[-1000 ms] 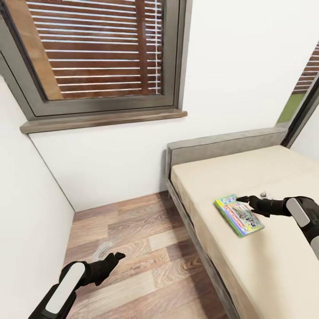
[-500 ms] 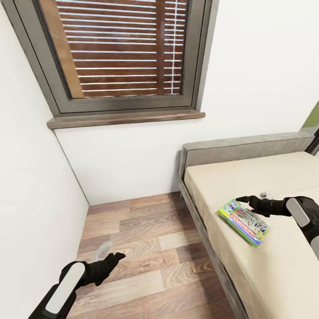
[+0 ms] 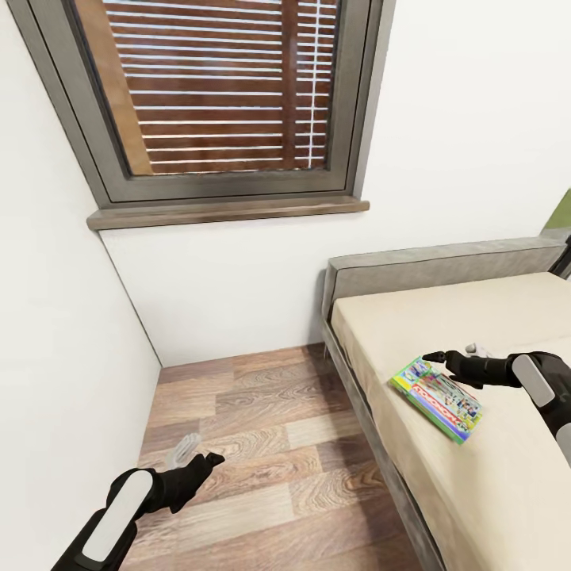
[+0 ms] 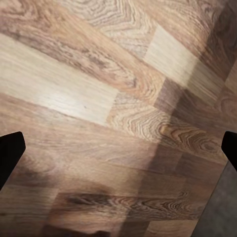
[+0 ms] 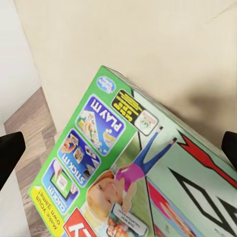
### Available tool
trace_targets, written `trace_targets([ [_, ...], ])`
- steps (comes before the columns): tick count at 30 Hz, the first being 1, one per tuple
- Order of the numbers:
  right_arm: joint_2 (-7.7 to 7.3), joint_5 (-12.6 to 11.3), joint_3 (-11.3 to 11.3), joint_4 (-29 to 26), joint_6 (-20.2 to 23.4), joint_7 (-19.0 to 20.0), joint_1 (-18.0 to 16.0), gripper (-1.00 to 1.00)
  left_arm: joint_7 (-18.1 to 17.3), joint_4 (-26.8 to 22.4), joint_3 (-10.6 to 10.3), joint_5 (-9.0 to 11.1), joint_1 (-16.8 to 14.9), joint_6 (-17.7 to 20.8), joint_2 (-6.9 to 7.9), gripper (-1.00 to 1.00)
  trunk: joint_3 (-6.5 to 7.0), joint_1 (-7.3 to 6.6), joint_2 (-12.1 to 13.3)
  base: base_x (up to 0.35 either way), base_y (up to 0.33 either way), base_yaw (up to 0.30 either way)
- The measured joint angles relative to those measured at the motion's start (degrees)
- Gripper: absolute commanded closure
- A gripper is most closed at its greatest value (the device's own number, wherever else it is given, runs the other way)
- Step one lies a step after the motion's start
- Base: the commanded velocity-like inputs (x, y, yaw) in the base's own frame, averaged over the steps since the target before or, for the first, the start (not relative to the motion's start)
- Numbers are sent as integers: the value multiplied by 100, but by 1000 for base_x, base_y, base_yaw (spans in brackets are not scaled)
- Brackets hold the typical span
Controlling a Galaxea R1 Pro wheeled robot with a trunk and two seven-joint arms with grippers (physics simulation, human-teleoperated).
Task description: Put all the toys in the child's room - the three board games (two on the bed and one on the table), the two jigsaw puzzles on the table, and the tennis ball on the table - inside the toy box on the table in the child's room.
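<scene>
Wood planks cover the floor (image 3: 262, 444), brown with pale streaks, running from the white side wall (image 3: 55, 357) across to the bed. Left arm low over the planks; left gripper (image 3: 208, 461) points forward above the floor, touching nothing. Left wrist view: two dark fingertips (image 4: 10, 153) at opposite edges of the picture, bare planks between them, so the pincer stands wide open and empty.

Above, a grey-framed window (image 3: 222, 95) with white slats in front of reddish-brown boards; a dark wooden sill (image 3: 230, 212) under it. White back wall below the sill, down to the floor.

Right of the floor strip: bed (image 3: 396, 274) with grey padded frame and headboard, plain beige mattress (image 3: 444, 317) on top.

On the mattress, near its floor-side edge, lies a flat board game box (image 3: 437, 398), green-edged, with a red band across a busy printed face. Seems to lie flat; turned at an angle to the bed's edge.

Right arm reaches in over the mattress. Right gripper (image 3: 434, 362) sits at the box's far corner, just above or against it; cannot tell which. Right wrist view: box face close up (image 5: 123, 182), green border, small picture panels, cartoon girl; black fingertips (image 5: 11, 150) at either edge of the picture, the box running past the right one and out of view. Pincer open, not clamped on anything.
</scene>
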Motion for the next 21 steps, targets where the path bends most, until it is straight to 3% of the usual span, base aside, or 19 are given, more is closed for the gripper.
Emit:
trace_targets([
  [13, 0, 2, 0, 0, 0, 4, 1, -100, 0, 10, -2, -1, -2, 0, -10, -100, 0, 0, 0, 0, 0, 14],
  [21, 2, 3, 4, -4, 2, 6, -1, -100, -2, 12, -1, -3, -1, 0, -17, -100, 0, 0, 0, 0, 0, 175],
])
